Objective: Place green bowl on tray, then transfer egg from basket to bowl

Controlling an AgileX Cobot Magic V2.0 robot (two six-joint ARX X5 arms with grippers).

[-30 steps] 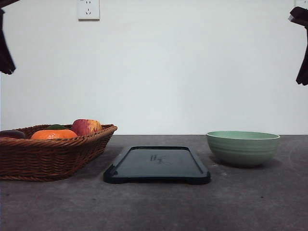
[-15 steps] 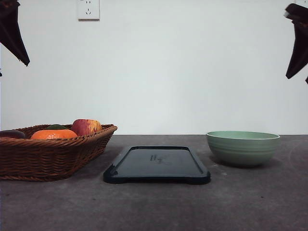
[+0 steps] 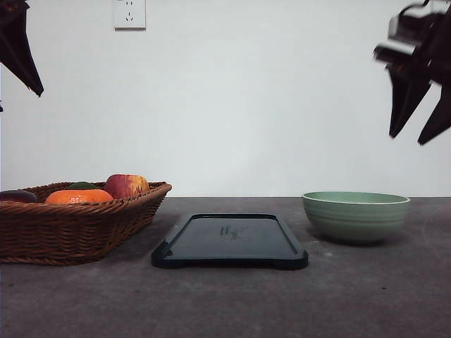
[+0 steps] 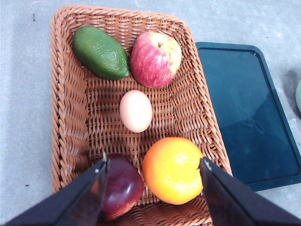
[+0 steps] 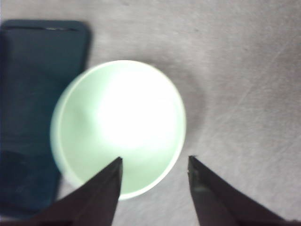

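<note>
The green bowl stands on the grey table, to the right of the dark tray and apart from it. High above the bowl's right side hangs my right gripper, open and empty; in the right wrist view its fingers frame the rim of the bowl, beside the tray. The egg lies in the middle of the wicker basket. My left gripper hovers open over the basket, well above the fruit. From the front, the basket sits at the left, its wall hiding the egg.
Around the egg in the basket lie an apple, a green avocado, an orange and a dark red fruit. The tray lies just beside the basket. A wall with an outlet backs the table.
My right gripper has swung left and down into the front view, over the bowl. The left gripper shifted slightly at first, then held still. Bowl, tray and basket have not moved.
</note>
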